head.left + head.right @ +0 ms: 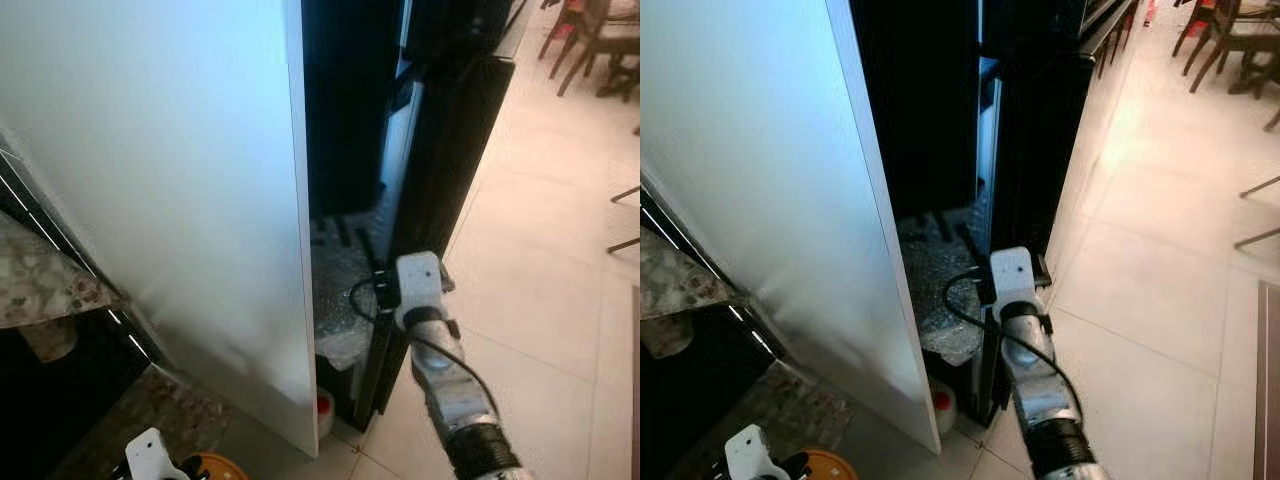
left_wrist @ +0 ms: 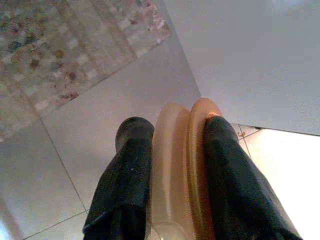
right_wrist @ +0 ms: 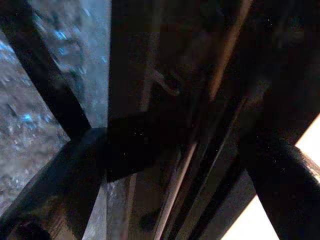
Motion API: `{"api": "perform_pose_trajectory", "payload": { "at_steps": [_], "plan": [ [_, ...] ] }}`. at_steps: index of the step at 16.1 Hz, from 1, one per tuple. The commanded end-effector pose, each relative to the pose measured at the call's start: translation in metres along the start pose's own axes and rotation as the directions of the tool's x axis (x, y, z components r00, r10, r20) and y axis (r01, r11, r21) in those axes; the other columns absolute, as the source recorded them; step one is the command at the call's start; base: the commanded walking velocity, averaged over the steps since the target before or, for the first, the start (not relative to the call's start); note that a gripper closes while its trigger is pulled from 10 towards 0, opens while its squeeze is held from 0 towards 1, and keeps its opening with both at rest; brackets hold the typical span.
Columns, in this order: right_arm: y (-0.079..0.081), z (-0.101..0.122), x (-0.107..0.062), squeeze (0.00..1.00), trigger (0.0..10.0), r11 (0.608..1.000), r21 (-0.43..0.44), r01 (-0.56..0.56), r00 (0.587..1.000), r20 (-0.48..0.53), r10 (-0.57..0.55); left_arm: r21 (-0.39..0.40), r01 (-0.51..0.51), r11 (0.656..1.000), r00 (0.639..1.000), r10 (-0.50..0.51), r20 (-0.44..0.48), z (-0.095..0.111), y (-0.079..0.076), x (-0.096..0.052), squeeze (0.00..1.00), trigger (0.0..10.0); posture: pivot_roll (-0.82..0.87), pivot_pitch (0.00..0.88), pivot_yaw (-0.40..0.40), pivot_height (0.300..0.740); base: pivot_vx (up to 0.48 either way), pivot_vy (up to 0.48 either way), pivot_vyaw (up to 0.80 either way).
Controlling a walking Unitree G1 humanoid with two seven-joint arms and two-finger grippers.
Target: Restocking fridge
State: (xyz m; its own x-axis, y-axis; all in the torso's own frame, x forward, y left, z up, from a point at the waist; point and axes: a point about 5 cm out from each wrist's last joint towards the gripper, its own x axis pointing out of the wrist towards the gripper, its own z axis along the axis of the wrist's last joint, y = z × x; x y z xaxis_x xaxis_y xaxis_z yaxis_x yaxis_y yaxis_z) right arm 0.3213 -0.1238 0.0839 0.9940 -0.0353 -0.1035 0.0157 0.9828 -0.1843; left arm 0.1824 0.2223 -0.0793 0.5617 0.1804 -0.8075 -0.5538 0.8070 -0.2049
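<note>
Tall white door point(image 1: 170, 190) swung out toward the robot, taking up the left of the scene; behind its edge the dark fridge interior point(image 1: 345, 110) and a second, black glossy door point(image 1: 440, 170) standing ajar on the right. Pale tiled floor point(image 1: 540, 260) runs off to the right, chair legs point(image 1: 590, 45) at the far corner. Flower-patterned cloth at far left, near the white door. Low inside the fridge, a crumpled clear plastic wrap point(image 1: 340, 290) covers the bottom area; a small white bottle with a red cap point(image 1: 940, 405) sits at floor level beneath it. Right claw point(image 3: 170, 165) is at the front edge of the black door, low down, fingers spread with the door edge between them; contact cannot be told. Left claw point(image 2: 172, 175) is held low by the white door's bottom corner, pinching an orange plastic lid point(image 2: 182, 170) on edge between its fingers point(image 2: 125, 180), above the floor tiles.
</note>
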Motion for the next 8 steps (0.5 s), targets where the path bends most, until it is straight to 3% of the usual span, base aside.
{"api": "perform_pose_trajectory", "payload": {
  "at_steps": [1,5,8],
  "plan": [
    [-0.009,-0.010,-0.003,0.00,10.0,0.998,0.026,0.051,0.998,-0.050,-0.049,0.015,-0.013,1.000,1.000,0.013,-0.018,-0.006,0.007,-0.001,0.00,10.0,-0.05,0.000,0.033,0.740,0.000,0.000,0.00],
    [-0.012,-0.014,-0.005,0.00,10.0,0.997,0.018,0.075,0.995,-0.062,-0.073,0.019,-0.015,1.000,1.000,0.016,-0.021,-0.006,0.009,-0.002,0.00,10.0,-0.05,0.000,0.033,0.740,0.000,0.000,0.00],
    [-0.028,-0.011,-0.010,0.00,10.0,0.985,-0.002,0.170,0.985,-0.036,-0.170,0.018,-0.010,1.000,1.000,0.010,-0.024,-0.007,0.006,-0.002,0.00,10.0,-0.05,0.000,0.031,0.740,0.000,0.000,0.00]
  ]
}}
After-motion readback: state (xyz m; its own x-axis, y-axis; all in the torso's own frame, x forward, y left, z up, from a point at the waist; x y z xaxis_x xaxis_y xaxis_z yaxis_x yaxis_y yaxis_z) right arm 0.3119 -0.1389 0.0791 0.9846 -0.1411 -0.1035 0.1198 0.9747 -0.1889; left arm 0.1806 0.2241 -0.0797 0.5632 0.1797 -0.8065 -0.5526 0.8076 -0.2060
